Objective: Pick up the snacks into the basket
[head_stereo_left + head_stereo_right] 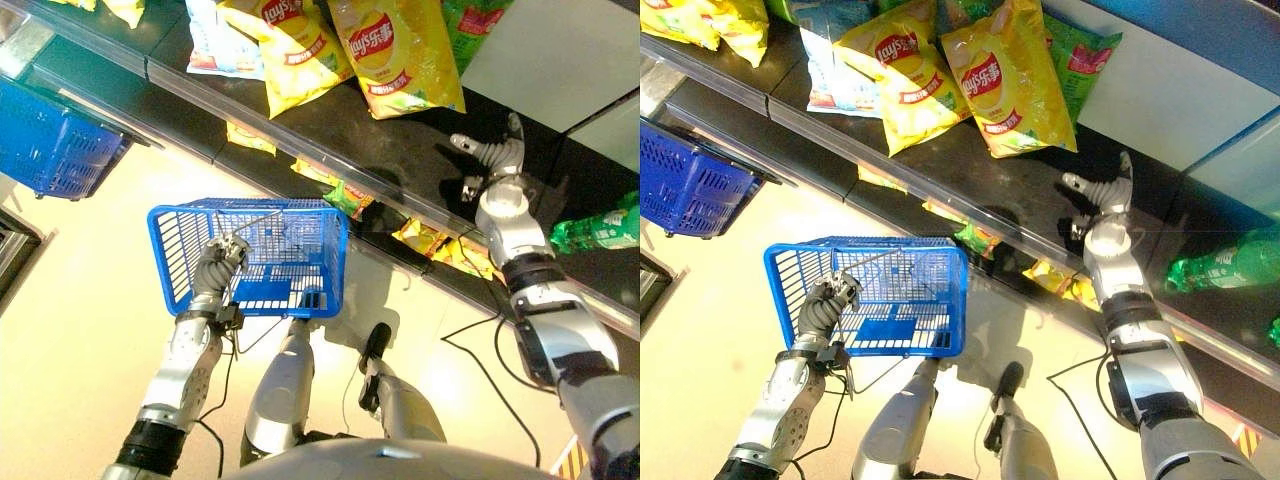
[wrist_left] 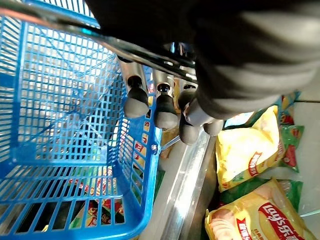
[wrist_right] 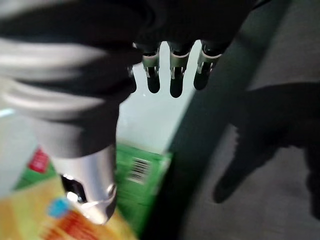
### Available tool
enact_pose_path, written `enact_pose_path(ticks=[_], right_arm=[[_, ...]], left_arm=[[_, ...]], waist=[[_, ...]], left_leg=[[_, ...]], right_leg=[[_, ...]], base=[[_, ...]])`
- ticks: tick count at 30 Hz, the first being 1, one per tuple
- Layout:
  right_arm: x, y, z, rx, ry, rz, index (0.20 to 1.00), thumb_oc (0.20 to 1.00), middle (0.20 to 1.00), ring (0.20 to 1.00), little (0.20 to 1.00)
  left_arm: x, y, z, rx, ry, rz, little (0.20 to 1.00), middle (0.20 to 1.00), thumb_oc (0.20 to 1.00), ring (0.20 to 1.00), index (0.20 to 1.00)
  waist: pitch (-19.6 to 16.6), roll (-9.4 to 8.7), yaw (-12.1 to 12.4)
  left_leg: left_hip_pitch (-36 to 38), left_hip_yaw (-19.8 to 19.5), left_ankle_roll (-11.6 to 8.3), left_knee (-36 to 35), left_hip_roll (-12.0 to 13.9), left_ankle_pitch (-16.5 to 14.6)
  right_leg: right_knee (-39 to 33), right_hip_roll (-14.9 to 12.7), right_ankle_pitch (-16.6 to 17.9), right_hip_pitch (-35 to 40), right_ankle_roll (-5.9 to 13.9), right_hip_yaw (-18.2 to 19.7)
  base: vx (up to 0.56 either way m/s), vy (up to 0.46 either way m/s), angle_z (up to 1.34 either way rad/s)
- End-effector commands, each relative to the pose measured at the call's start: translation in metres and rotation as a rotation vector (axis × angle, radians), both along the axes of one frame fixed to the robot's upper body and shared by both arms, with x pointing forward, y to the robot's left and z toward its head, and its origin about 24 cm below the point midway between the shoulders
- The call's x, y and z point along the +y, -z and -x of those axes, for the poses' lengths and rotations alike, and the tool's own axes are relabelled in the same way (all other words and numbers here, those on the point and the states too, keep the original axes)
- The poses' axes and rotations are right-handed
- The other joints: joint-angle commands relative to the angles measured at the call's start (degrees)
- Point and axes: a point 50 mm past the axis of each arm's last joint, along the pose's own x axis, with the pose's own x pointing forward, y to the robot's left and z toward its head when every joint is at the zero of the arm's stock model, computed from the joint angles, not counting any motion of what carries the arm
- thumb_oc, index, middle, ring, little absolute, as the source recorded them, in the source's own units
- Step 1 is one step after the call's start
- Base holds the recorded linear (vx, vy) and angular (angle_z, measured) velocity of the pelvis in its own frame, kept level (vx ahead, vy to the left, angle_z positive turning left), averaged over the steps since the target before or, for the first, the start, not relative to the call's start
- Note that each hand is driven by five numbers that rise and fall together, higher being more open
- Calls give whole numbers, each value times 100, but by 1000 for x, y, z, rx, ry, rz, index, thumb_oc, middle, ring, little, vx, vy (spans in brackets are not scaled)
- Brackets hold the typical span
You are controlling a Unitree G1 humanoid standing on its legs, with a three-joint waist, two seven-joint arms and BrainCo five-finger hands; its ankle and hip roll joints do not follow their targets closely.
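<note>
Fingers (image 2: pixel 136 102) of the left hand (image 1: pixel 222 258) are curled round the thin metal handle (image 1: pixel 262 218) of a blue basket (image 1: pixel 322 262), which hangs over the pale floor (image 1: pixel 90 330) in the lower left of the frame; the left wrist view shows the dark tips hooked over the wire with the blue mesh past them. The basket's mesh bottom looks bare in the eye views. Farther up and to the right, the right hand (image 1: pixel 490 155) reaches over the dark shelf (image 1: pixel 980 180), its fingers (image 3: pixel 171 70) straight and spread apart, gripping nothing; in its wrist view the tips hang above the shelf surface, with a green bag (image 3: pixel 137 180) lying close by. Beyond that hand, toward the top centre of the frame, two yellow chip bags (image 1: pixel 395 55) lie side by side on the shelf, partly over a green bag and next to a pale blue packet (image 1: pixel 215 45) to their left. More yellow bags (image 1: pixel 700 22) sit at the upper left corner. Under the shelf edge, small yellow and green packets (image 1: pixel 345 195) show on a lower tier. A green bottle (image 1: pixel 600 230) lies at the right edge of the frame. A second blue basket (image 1: pixel 50 145) stands at the left edge, well apart from the one being held.
</note>
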Motion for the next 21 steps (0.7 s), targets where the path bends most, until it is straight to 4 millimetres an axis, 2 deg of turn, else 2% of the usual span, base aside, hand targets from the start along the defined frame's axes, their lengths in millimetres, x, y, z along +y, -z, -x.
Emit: enact_pose_path(ticks=[1, 3, 5, 6, 10, 20, 21], right_arm=[[0, -64, 1, -198, -8, 115, 1000, 1000, 1000, 1000, 1000], [2, -82, 1, -245, -16, 133, 1000, 1000, 1000, 1000, 1000], [5, -89, 1, -266, -22, 137, 1000, 1000, 1000, 1000, 1000], [6, -101, 1, -294, -22, 129, 1000, 1000, 1000, 1000, 1000], [13, -119, -2, -330, -45, 123, 1000, 1000, 1000, 1000, 1000], [39, -127, -7, -332, -227, 69, 1000, 1000, 1000, 1000, 1000], [50, -124, -12, -304, -262, 58, 1000, 1000, 1000, 1000, 1000]], left_arm=[[-12, -68, 5, -362, 74, 17, 200, 200, 200, 200, 200], [-13, -70, 5, -371, 78, 15, 200, 200, 200, 200, 200], [-13, -71, 4, -375, 78, 14, 200, 200, 200, 200, 200], [-13, -73, 4, -378, 76, 6, 200, 200, 200, 200, 200], [-14, -77, 4, -398, 83, 4, 200, 200, 200, 200, 200], [-9, -80, 5, -404, 74, -21, 200, 200, 200, 200, 200], [-6, -81, 6, -405, 66, -25, 200, 200, 200, 200, 200]], waist=[[-329, -160, 67], [-317, -205, 73], [-311, -227, 72], [-311, -276, 70], [-330, -364, 83], [-352, -524, 103], [-364, -560, 124]], left_leg=[[-16, 381, 234, 269, -299, -462], [-12, 371, 221, 233, -288, -442], [-10, 364, 217, 216, -287, -434], [-2, 347, 207, 190, -285, -430], [14, 332, 200, 179, -288, -445], [65, 311, 177, 106, -269, -431], [91, 323, 177, 70, -265, -428]], right_leg=[[625, -253, -523, -67, 444, 44], [592, -246, -510, -59, 452, 33], [573, -243, -503, -53, 454, 33], [530, -241, -492, -31, 460, 26], [489, -235, -480, 1, 468, 22], [421, -227, -463, 68, 476, -29], [401, -227, -431, 81, 485, -31]], base=[[0, 0, 0], [0, 0, 0], [0, 0, 0], [0, 0, 0], [8, 0, 3], [2, 0, 1], [0, 0, 0]])
